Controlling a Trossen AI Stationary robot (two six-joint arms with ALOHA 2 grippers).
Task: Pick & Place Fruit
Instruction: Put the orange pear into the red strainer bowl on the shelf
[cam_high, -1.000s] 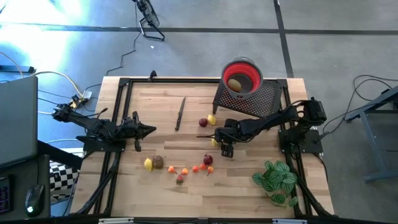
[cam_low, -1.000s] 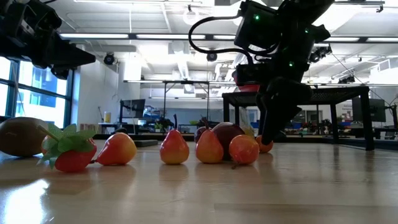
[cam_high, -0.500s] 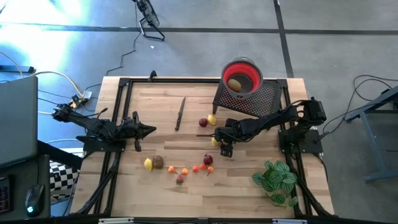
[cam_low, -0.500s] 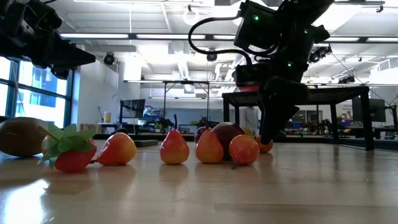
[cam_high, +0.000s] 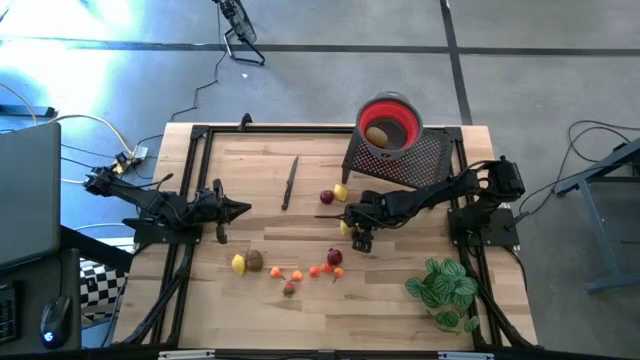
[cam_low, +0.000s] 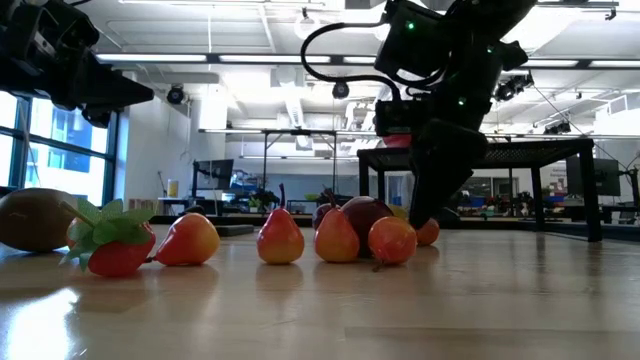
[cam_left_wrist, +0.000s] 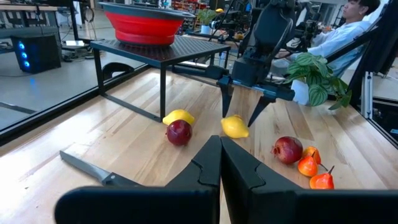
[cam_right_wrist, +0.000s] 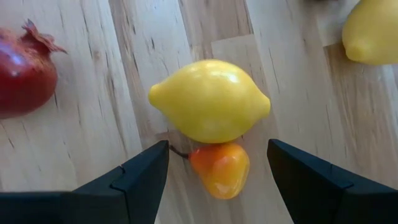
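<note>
The fruit lies loose on the wooden table (cam_high: 250, 310). A yellow lemon (cam_right_wrist: 209, 101) lies beside a small orange fruit (cam_right_wrist: 219, 168) at mid-right. My right gripper (cam_left_wrist: 238, 118) is open and slants down over this lemon (cam_left_wrist: 235, 127), one finger on either side, apart from it. More fruit lies in a row near the front, among them a kiwi (cam_high: 254, 260) and a pomegranate (cam_high: 334, 257). A red fruit (cam_high: 327, 197) and a second lemon (cam_high: 341, 192) lie farther back. My left gripper (cam_high: 243, 209) waits shut, level, at the table's left.
A red bowl (cam_high: 389, 122) with one fruit in it stands on a dark mesh stand (cam_high: 400, 160) at the back right. A thin dark knife (cam_high: 290, 182) lies mid-table. A green plant (cam_high: 443, 290) sits at the front right. A person sits beyond the table (cam_left_wrist: 348, 25).
My right gripper has tipped a little at the wrist, its fingertips swinging slightly toward the table's left over the lemon. It stays open. The fruit has not moved.
</note>
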